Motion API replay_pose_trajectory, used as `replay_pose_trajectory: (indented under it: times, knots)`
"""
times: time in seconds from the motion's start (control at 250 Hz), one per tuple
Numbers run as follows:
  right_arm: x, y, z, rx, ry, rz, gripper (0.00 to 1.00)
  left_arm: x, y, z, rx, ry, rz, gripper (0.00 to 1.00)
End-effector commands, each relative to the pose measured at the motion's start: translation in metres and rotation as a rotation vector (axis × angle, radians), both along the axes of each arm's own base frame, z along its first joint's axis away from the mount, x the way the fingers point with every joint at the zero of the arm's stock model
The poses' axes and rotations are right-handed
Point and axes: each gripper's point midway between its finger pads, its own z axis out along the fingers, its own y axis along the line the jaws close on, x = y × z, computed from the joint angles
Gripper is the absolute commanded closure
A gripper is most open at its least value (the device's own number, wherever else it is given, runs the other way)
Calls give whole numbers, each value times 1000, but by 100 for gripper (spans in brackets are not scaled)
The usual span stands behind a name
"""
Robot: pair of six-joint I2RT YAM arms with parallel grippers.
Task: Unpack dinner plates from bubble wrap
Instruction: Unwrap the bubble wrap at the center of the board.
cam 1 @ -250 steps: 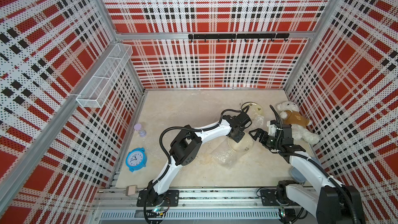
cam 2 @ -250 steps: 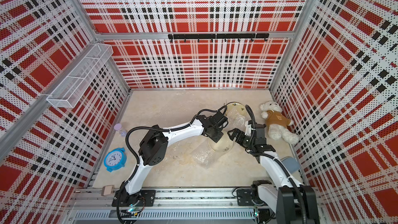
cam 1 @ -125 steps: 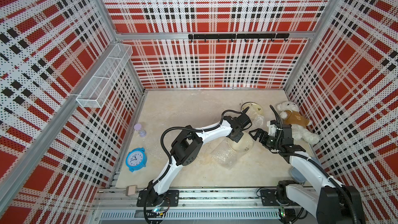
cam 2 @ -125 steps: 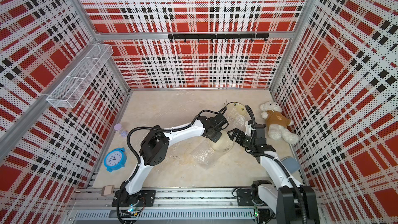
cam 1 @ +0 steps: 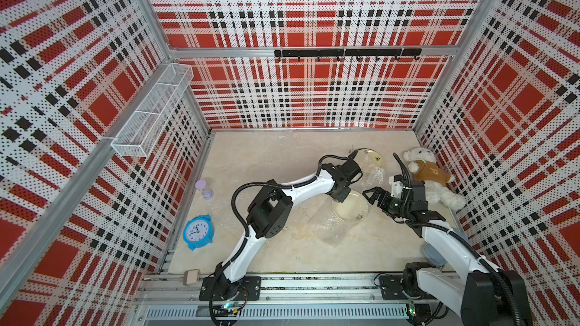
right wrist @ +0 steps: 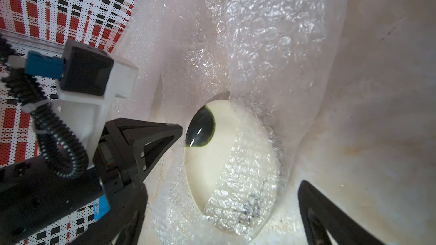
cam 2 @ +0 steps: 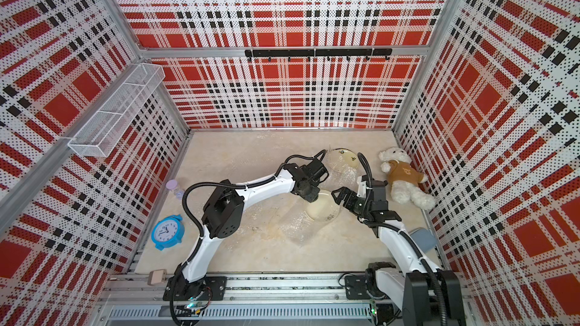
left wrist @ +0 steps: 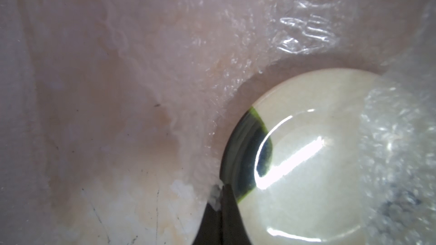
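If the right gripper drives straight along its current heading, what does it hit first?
Probably the bubble wrap flap draped over the plate, then the plate itself. The right gripper is open and aimed at it. Depth is unclear.

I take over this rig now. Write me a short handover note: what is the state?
Left tool: shut at the rim of the near plate, apparently pinching the bubble wrap edge.
Right tool: open, beside that plate, holding nothing.
Done: near plate half bared.
Left: wrap covers its other half; the far plate seems partly under wrap; peel both clear.
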Motion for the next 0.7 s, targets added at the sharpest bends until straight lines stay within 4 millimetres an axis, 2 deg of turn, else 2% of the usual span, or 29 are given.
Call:
replay_pose_trajectory:
  times: [0.0,0.164,0.324,0.496,0.696]
  knots:
    - [3,-1,2,-4,-29,2,0,6,9,12,-21,8,15,100]
    - [7,-2,7,-10,-34,-1,0,17,26,18,-40,23,46,100]
    - [7,-16,6,-77,4,-66,0,23,45,29,-61,31,75,100]
    - [8,-18,9,-103,27,-59,0,28,68,34,-70,36,119,100]
    - [9,-18,11,-146,65,-45,0,32,85,35,-76,41,155,100]
